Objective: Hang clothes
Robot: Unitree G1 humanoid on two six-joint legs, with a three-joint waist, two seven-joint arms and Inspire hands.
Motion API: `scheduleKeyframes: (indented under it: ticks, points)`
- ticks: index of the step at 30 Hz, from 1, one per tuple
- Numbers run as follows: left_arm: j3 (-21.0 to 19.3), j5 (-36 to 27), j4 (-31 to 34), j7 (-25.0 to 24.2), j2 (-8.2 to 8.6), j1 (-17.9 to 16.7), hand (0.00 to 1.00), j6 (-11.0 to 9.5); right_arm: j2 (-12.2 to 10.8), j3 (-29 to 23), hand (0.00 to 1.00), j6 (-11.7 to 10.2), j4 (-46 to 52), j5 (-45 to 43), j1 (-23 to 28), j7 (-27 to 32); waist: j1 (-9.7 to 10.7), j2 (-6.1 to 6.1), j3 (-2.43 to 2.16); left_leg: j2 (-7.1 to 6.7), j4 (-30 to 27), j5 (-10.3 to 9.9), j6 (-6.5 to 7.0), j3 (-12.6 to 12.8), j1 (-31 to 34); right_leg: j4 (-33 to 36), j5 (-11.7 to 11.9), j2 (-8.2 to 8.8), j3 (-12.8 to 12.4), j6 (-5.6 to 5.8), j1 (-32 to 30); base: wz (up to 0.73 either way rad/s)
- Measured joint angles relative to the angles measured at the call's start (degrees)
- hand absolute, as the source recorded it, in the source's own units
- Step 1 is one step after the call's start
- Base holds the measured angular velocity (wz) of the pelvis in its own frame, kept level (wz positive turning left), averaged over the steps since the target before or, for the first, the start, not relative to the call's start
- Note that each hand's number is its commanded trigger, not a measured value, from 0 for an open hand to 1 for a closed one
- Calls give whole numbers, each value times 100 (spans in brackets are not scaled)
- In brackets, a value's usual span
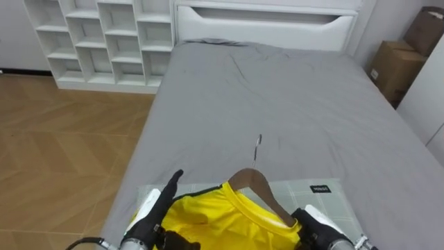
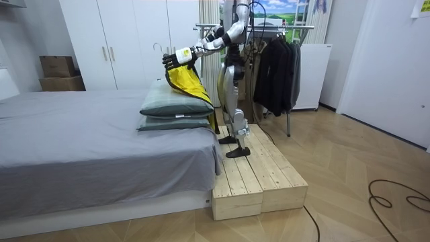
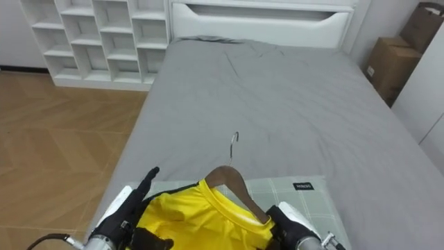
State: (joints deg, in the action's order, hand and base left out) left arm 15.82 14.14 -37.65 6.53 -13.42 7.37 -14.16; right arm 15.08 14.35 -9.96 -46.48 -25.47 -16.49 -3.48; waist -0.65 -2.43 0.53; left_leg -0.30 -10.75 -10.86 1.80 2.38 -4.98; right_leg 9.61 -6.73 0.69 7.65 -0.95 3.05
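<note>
Nearest, yellow shirt on wooden hanger, slung between both hands. Left hand straight-fingered at one shoulder; right hand at the other, grip closed. Hanger lengthwise hand to hand, hook pointing forward; clothes rack behind, turn likely needed.

A yellow shirt hangs on a wooden hanger — its wire hook points up the grey bed. The left hand is at the shirt's left edge and the right hand at its right. A green pillow lies beneath. Beyond are white shelves, a headboard and a box.
</note>
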Motion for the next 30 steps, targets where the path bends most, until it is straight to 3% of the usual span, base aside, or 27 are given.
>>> scheduleKeyframes:
  ticks: [7, 10, 14, 25, 30]
  points:
    - [-284, -23, -1000, 11, -32, -207, 0, 85, 275, -19, 100, 1, 772, -419, 2, 173, -17, -16, -5, 3, 83, 0, 0, 61, -76, 19, 0, -12, -74, 0, 8, -5]
    - [-622, -2, -1589, -6, -30, -324, 0, 192, 295, -184, 100, 1, 1096, -552, 48, 176, -30, -46, -17, 25, 126, 0, 0, 67, -84, 13, 3, -46, -130, -3, -13, -2]
    - [-910, -45, -1733, -62, -70, -713, 0, 309, 349, -436, 100, -3, 1625, -770, 213, 212, -34, -42, -22, 40, 123, -1, -2, 61, -73, 1, 4, -55, -111, -7, -14, 0]
    - [-1695, -48, -2934, -334, -56, -1029, 0, 492, 511, -1261, 100, -193, 2288, -872, 342, 645, -98, -102, -23, 50, 247, -3, -3, 77, -112, 4, 5, -74, -120, -8, -15, -1]
    - [-1778, -64, -3124, -335, -80, -1255, 0, 574, 570, -1515, 100, -185, 2364, -797, 347, 810, -106, -138, -29, 49, 255, -4, -3, 75, -125, 0, 4, -77, -147, -7, -19, 0]
